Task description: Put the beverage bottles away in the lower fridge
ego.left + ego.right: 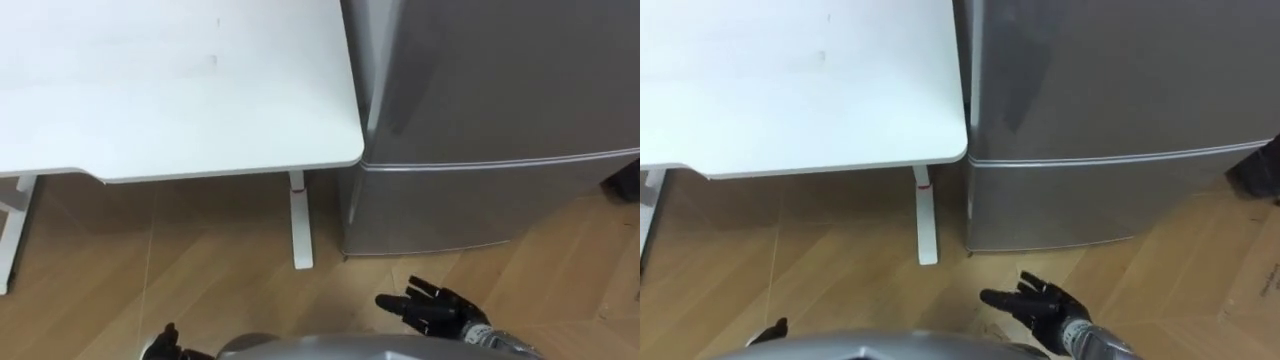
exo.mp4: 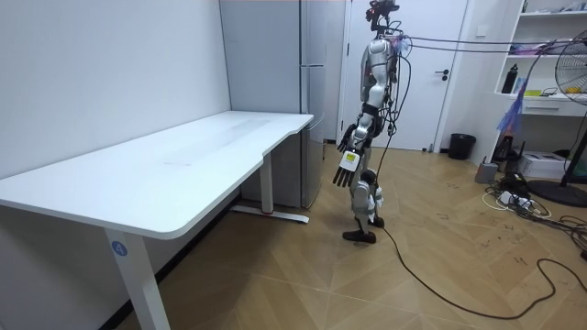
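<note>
Right hand (image 1: 432,306): spread wide, empty, low over the wood floor (image 1: 200,270) at near right. Left hand (image 1: 165,345): at the near left edge, open. Just beyond the right hand, fridge (image 1: 500,80), with lower door (image 1: 470,205) shut. Left of that, just beside it, white table (image 1: 150,90).

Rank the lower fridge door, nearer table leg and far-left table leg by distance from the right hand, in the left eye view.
From the right hand:
1. lower fridge door, just ahead.
2. nearer table leg, ahead and left.
3. far-left table leg, at the view's left edge.
</note>
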{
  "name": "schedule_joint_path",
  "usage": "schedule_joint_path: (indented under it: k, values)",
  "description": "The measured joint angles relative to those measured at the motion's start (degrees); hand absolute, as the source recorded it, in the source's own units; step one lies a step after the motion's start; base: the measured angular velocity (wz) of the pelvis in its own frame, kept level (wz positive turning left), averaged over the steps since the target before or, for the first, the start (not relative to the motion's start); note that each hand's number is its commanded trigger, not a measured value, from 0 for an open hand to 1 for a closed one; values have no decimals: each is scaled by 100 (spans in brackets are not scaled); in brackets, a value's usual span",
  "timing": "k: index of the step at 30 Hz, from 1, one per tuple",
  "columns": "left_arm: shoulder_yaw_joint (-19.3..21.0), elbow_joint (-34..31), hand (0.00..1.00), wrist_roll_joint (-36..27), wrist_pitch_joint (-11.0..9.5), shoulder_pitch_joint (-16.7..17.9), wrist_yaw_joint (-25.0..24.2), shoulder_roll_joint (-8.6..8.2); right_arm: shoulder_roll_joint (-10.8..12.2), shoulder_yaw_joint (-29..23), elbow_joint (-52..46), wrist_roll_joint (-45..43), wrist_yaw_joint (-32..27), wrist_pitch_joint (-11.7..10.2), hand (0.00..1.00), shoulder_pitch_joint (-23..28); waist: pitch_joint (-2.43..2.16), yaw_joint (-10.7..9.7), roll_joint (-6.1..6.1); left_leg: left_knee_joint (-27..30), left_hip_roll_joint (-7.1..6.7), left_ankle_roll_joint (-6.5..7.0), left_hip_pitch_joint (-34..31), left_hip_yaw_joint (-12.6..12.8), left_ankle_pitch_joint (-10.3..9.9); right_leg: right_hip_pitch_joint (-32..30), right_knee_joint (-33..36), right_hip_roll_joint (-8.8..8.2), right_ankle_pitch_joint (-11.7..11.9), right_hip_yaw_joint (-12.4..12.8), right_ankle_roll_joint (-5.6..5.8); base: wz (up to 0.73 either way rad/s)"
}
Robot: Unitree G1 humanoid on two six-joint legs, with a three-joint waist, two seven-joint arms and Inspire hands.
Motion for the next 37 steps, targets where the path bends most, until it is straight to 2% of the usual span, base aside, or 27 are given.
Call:
schedule_joint_path:
  k: [2,5,9,17,22,23,29,32,37]
  values:
    - [-15,0,0,0,-56,-1,15,0,-1,-1,15,-521,-166,-15,0,14,2,-7,-8,15,-2,1,-29,-17,0,-11,2,-14,0,-7,0,5]
    - [-90,59,0,-24,-100,-53,61,4,3,-58,71,-1322,-427,-165,0,0,-2,-12,4,15,-8,12,-95,-28,7,-57,8,-12,0,-13,0,3]
    - [-82,117,0,-46,-111,-53,78,-2,26,-75,140,-1798,-645,-309,0,-72,-14,-5,15,17,-8,13,-93,-17,9,-62,5,-6,0,13,1,0]
    - [49,229,0,6,-13,-39,-64,-2,49,-324,365,-1824,-816,-284,0,-62,-42,-11,48,93,-9,14,-69,-46,7,1,0,-15,0,-17,1,1]
    - [58,249,0,204,159,-9,-125,-3,48,-455,489,-1749,-915,-266,0,-60,-19,-9,69,61,-11,14,-21,-141,4,82,-10,-25,-1,-72,3,8]
    - [53,288,0,260,214,-8,-144,-3,48,-490,517,-1748,-939,-250,0,-59,1,-18,64,71,-11,14,5,-168,4,131,-25,-25,-2,-96,5,8]
    - [19,372,0,880,534,77,-302,-16,49,-515,595,-1748,-995,-182,0,-126,-2,1,75,199,-16,14,33,-182,-1,224,-127,-29,-5,-91,7,4]
    - [19,371,0,956,713,118,-418,-32,49,-507,603,-1753,-1028,-144,0,-169,-2,6,72,203,-13,14,34,-175,-1,226,-124,-29,-6,-81,8,0]
    - [22,368,0,1084,806,97,-548,-40,50,-507,602,-1752,-1043,-43,0,-187,-2,6,63,214,-13,15,40,-167,0,231,-113,-30,-6,-53,8,0]
